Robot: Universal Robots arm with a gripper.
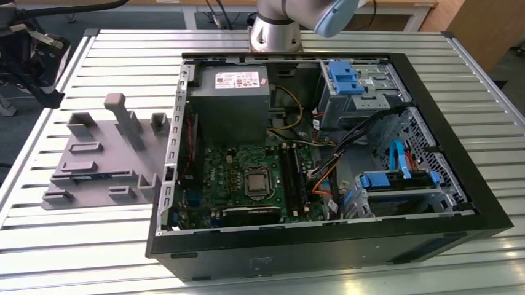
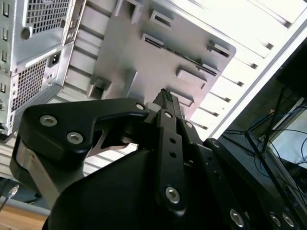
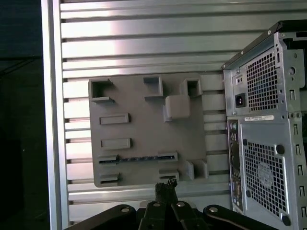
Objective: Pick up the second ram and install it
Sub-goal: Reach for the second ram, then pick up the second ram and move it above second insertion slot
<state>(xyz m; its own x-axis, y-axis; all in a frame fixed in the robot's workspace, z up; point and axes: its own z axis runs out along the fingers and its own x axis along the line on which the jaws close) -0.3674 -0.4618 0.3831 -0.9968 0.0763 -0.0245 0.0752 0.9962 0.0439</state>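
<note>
Above the gray tray (image 3: 139, 98), my claw (image 3: 165, 188) hovers, tips pressed together. The second ram (image 3: 139, 157) sits edgewise in it.

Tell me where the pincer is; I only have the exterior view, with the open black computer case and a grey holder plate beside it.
Observer: In both wrist views the black metal pincer hovers over the flat grey plastic holder plate, near one edge.
Operator: Holding anything?
Observer: No; its fingers are shut with nothing between them.
Operator: Anything on the plate?
Observer: In the first wrist view the second ram, a slim dark strip, seems to stand edge-up in a long slot; colour unclear.
</note>
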